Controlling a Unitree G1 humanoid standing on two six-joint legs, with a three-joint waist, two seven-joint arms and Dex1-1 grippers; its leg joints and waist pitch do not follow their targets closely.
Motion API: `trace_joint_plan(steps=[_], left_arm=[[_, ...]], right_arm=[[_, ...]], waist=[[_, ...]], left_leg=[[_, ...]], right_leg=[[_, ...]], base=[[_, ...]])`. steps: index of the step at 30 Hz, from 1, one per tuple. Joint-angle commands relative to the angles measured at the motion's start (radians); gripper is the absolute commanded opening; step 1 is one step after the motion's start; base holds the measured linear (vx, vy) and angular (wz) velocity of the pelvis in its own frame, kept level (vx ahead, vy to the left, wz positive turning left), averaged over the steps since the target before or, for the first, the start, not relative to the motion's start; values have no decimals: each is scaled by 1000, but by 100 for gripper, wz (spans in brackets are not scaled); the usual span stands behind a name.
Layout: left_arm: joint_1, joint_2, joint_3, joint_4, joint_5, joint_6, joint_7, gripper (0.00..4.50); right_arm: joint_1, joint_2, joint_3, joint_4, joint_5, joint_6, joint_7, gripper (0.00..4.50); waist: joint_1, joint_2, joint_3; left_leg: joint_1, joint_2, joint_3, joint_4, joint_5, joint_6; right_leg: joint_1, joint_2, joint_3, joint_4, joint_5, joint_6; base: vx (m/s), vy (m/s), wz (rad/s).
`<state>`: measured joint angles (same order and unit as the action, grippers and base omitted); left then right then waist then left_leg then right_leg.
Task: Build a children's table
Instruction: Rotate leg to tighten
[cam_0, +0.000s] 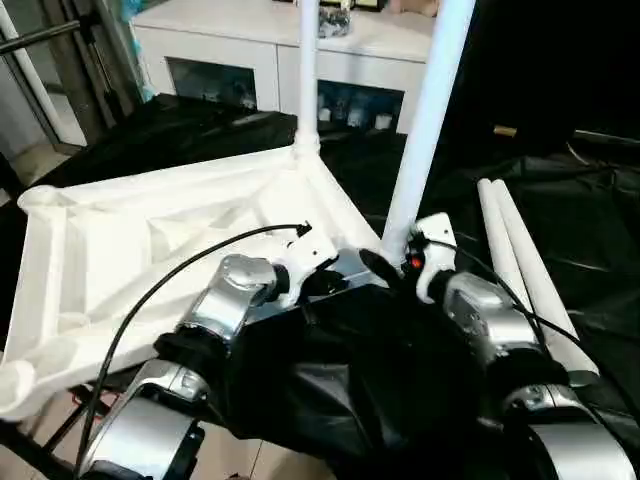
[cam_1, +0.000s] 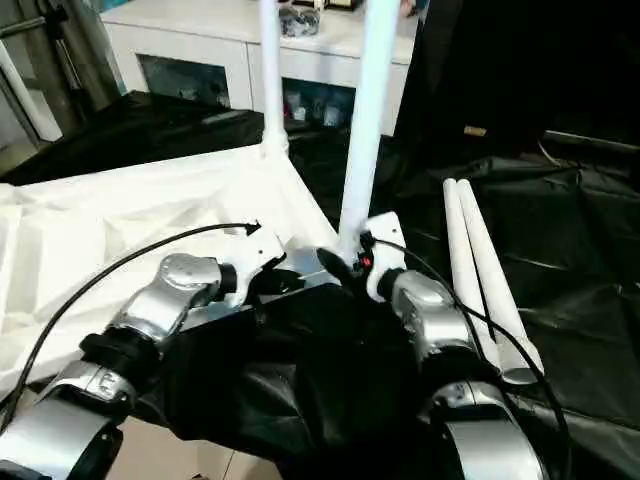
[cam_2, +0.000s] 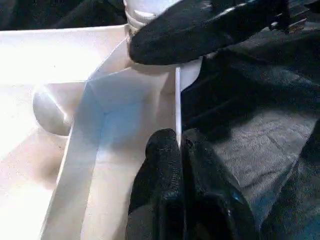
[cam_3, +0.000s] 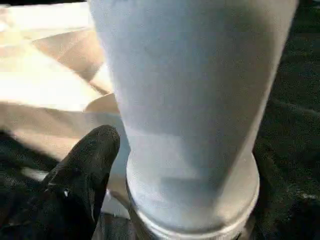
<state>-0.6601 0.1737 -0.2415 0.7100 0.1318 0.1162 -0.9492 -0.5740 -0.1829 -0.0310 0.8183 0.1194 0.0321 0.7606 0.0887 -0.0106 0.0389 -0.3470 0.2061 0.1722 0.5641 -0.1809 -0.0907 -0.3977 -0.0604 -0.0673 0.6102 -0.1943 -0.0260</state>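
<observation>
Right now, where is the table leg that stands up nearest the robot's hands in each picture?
Left eye view: nearer leg rises right of centre, leaning right.
Right eye view: it rises at centre.
Left wrist view: its base at the top edge, behind a black finger.
Right wrist view: it stands huge, close up.
Shared landmark: the white table top's rim.

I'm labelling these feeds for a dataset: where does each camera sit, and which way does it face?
Left and right eye views: on the head, looking forward and down over both silver forearms at the upturned table top, two standing legs, and two spare legs lying on black cloth.
Left wrist view: on the left wrist, along the left gripper, shut on the top's thin rim.
Right wrist view: on the right wrist, facing the near leg, with one black finger beside it.
Shared: the near leg's socket end.
</observation>
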Motion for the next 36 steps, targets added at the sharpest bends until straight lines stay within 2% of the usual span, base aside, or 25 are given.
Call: trace_joint_plan(steps=[1,2,3,5,6,9,11,12,15,18,20,24,25,27,30,31,33,34,36], left_arm=[[21,-19,-40,-34,-44,-45,-70,0],[21,-19,-40,-34,-44,-45,-70,0],[33,2,-47,-43,-49,-59,-112,0],[37,13,-50,-48,-52,-70,-135,0],[43,33,-52,-54,-56,-81,-169,0],[44,55,-51,-56,-56,-89,-203,0],[42,74,-54,-54,-53,-98,-228,0],[42,86,-55,-55,-53,-100,-244,0],[41,100,-54,-55,-54,-105,-264,0],[37,109,-50,-50,-55,-112,-272,0],[38,110,-49,-50,-58,-112,-267,0],[37,95,-37,-48,-65,-100,-239,0],[34,84,-31,-45,-67,-90,-218,0],[15,46,-11,-22,-64,-67,-130,0],[-9,3,6,13,-53,-45,-27,0],[-28,-30,18,39,-48,-27,47,0],[-44,-57,29,58,-45,-9,107,0],[-55,-80,32,71,-37,1,153,0],[-63,-104,31,79,-26,9,194,0]], right_arm=[[31,22,108,-50,27,26,213,380],[31,22,108,-50,27,26,213,380],[48,-10,124,-90,42,46,308,380],[57,-26,135,-111,49,56,352,380],[72,-50,156,-138,51,69,416,360],[86,-71,180,-160,43,77,469,352],[97,-82,197,-176,40,81,497,325],[103,-85,203,-187,38,87,510,325],[112,-87,209,-203,39,98,523,308],[118,-84,211,-215,45,119,531,284],[118,-79,209,-218,47,126,528,281],[116,-66,196,-211,48,130,494,278],[109,-56,185,-194,42,125,455,278],[65,-15,137,-101,6,114,259,278],[14,25,93,9,-34,118,23,277],[-9,52,66,59,-38,128,-91,277],[-19,76,50,79,-32,137,-153,276],[-29,98,41,99,-35,148,-217,276],[-41,124,37,124,-44,150,-279,276]], waist=[[6,-7,-54],[6,-6,-52],[5,-7,-52],[9,-7,-51],[10,-6,-51],[18,-5,-50],[20,-5,-48],[21,-6,-48],[25,-6,-48],[24,-6,-51],[24,-3,-51],[24,-5,-50],[24,-6,-49],[19,-6,-48],[1,-3,-42],[-7,-2,-43],[-6,-3,-44],[-2,-6,-44],[-2,-5,-45]], left_leg=[[-7,26,-2,-52,-161,83],[-9,27,0,-52,-149,90],[-9,27,-1,-53,-149,91],[-9,28,0,-51,-149,96],[-8,29,2,-51,-156,96],[-5,30,1,-53,-170,87],[-4,32,1,-55,-179,77],[-4,31,0,-55,-184,71],[-3,31,0,-57,-183,63],[-4,30,-1,-55,-168,61],[-4,30,0,-54,-164,61],[-4,29,0,-55,-172,57],[-4,29,0,-55,-174,56],[-4,28,0,-56,-175,46],[0,25,-7,-65,-223,4],[3,25,-8,-64,-242,-6],[7,24,-6,-61,-254,0],[5,22,-5,-60,-245,13],[2,21,-5,-60,-228,20]], right_leg=[[57,-80,49,-80,-158,-196],[55,-78,48,-77,-132,-204],[56,-77,46,-76,-131,-207],[57,-77,45,-76,-136,-209],[54,-78,45,-78,-149,-209],[53,-79,45,-80,-190,-200],[50,-80,46,-83,-216,-194],[51,-81,46,-84,-229,-187],[50,-81,47,-83,-233,-180],[52,-80,47,-79,-199,-187],[52,-80,46,-78,-187,-192],[52,-80,46,-81,-207,-188],[51,-80,46,-82,-218,-184],[48,-82,47,-82,-230,-184],[44,-83,46,-93,-353,-159],[41,-83,47,-96,-378,-153],[40,-83,49,-100,-380,-148],[41,-83,50,-101,-363,-149],[42,-82,50,-98,-349,-145]], base=[[0,0,0],[0,0,0],[0,0,0],[0,0,0],[0,0,0],[0,0,0],[0,0,0],[0,0,0],[0,0,0],[0,0,0],[0,0,0],[0,0,0],[0,0,0],[0,0,0],[0,0,0],[0,0,0],[0,0,0],[0,0,0],[0,0,0]])
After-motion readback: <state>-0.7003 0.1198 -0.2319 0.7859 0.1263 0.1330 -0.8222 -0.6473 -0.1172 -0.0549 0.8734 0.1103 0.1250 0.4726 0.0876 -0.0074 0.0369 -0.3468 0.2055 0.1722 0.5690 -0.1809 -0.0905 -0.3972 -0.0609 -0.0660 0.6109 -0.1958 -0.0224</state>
